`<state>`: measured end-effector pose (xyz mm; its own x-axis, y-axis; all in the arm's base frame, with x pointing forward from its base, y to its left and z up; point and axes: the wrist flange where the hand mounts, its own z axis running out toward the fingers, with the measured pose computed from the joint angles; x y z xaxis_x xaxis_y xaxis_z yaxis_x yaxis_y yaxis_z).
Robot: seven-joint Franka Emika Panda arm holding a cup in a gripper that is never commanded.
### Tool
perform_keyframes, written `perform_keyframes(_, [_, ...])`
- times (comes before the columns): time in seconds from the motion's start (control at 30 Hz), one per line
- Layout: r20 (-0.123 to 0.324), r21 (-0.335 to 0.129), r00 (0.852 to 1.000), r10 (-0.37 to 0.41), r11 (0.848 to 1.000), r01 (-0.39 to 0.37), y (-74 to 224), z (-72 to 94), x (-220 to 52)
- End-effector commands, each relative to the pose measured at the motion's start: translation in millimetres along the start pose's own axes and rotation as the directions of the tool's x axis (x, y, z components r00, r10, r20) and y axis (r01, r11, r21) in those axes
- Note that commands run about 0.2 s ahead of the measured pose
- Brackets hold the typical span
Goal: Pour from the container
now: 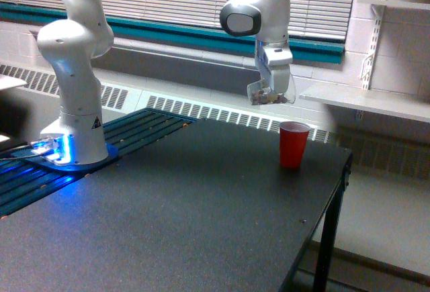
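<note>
My gripper [272, 84] hangs above the black table [168, 211], shut on the container [269, 94], a small clear plastic cup with brownish bits showing through its wall. The cup is held close to upright, in the air. A red plastic cup [293, 144] stands upright on the table near its far right corner, below the held cup and a little toward the exterior view's right. The two cups are well apart.
The arm's white base [74, 104] stands at the exterior view's left on a blue-lit mount [57, 154]. A white shelf [369, 101] juts from the wall at the right. The table's right edge [336, 191] drops off just beyond the red cup.
</note>
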<state>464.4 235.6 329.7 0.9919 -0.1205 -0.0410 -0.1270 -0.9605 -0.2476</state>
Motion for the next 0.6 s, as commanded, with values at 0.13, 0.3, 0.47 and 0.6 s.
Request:
perform_keyframes(0.13, [0.051,-0.016,0.998,-0.039,0.999,0.039,2,5.0,4])
perform_keyframes(0.3, [0.078,-0.034,0.996,-0.04,0.999,0.043,5,7.4,11])
perform_keyframes(0.47, [0.095,-0.052,0.994,-0.045,0.997,0.05,9,8.6,19])
perform_keyframes(0.6, [0.113,-0.062,0.992,-0.052,0.996,0.06,10,9.0,24])
